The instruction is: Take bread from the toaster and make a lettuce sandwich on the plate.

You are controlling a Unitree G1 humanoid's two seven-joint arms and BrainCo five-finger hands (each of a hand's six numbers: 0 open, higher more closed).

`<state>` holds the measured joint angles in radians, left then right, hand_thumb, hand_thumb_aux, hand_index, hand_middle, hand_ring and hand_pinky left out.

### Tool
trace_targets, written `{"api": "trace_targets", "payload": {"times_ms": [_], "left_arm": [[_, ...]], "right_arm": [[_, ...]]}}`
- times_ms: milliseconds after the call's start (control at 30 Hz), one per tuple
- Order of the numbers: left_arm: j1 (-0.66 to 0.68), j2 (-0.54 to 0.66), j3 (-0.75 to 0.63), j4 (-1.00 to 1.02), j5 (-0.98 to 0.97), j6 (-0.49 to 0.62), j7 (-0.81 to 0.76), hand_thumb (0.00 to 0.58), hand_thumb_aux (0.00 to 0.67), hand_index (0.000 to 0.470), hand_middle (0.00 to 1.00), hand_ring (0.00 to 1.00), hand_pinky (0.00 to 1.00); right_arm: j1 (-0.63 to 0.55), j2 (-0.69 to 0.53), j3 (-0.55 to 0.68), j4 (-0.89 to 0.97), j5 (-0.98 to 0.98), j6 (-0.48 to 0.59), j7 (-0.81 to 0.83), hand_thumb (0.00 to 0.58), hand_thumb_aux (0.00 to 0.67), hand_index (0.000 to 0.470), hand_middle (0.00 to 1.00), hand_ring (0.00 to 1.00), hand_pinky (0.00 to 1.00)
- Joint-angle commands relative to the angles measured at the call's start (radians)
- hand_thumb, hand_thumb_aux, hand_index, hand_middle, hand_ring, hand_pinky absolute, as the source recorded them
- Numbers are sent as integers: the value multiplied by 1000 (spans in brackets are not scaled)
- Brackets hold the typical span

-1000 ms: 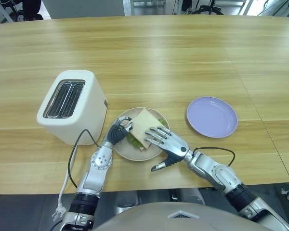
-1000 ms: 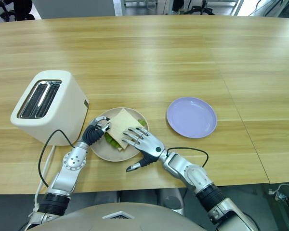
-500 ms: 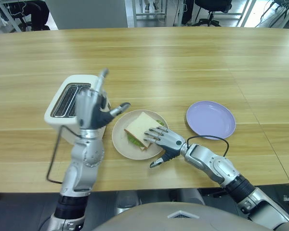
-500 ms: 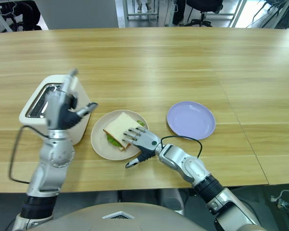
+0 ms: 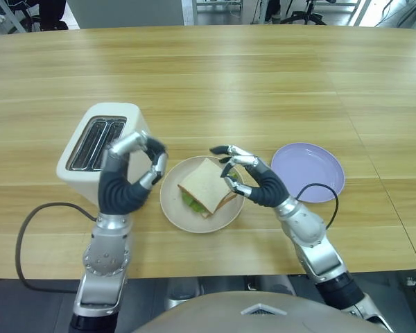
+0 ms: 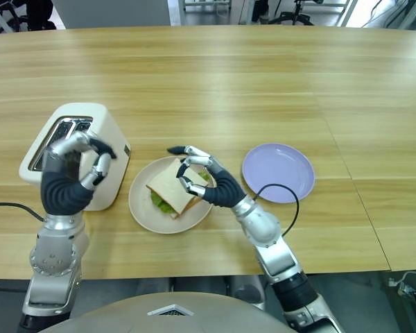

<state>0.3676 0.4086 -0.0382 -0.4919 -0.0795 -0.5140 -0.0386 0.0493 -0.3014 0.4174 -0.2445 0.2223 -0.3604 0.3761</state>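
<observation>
Your worktop holdings: sandwich on plate, both hands free.
Long wooden worktop (image 5: pixel 229 83); cream two-slot toaster (image 5: pixel 83 156) at your left; round beige plate (image 5: pixel 177 208) beside it, carrying the bread-and-lettuce sandwich (image 5: pixel 202 186); lilac plate (image 5: pixel 308 170) further right; left hand (image 5: pixel 128 184) and right hand (image 5: pixel 260 184) raised, fingers curled, holding nothing.

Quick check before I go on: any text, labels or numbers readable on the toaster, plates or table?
None readable. The toaster, beige plate, purple plate and table show no legible print; a small dark mark on the toaster's side is too small to make out.
</observation>
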Motion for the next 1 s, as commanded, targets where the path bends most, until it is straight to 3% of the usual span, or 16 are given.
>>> {"api": "trace_targets", "payload": {"times_ms": [33,200,467,800,1000], "left_arm": [[85,122,-69,94,-136,-77,-263,580,670,460,1000,1000,1000],[179,258,-112,275,34,-50,-407,580,670,460,1000,1000,1000],[141,279,-163,386,397,56,-376,580,670,460,1000,1000,1000],[-75,224,-188,513,736,97,-155,580,670,460,1000,1000,1000],[-338,117,-272,699,869,162,-52,580,670,460,1000,1000,1000]], "right_arm": [[44,-150,26,-67,133,38,263,580,670,460,1000,1000,1000],[77,-314,88,49,-80,-67,425,580,670,460,1000,1000,1000],[36,-282,137,293,-531,-198,266,580,670,460,1000,1000,1000],[-112,-154,176,482,-908,-201,-32,580,670,460,1000,1000,1000],[-280,-64,219,663,-1119,-114,-280,580,670,460,1000,1000,1000]]}}
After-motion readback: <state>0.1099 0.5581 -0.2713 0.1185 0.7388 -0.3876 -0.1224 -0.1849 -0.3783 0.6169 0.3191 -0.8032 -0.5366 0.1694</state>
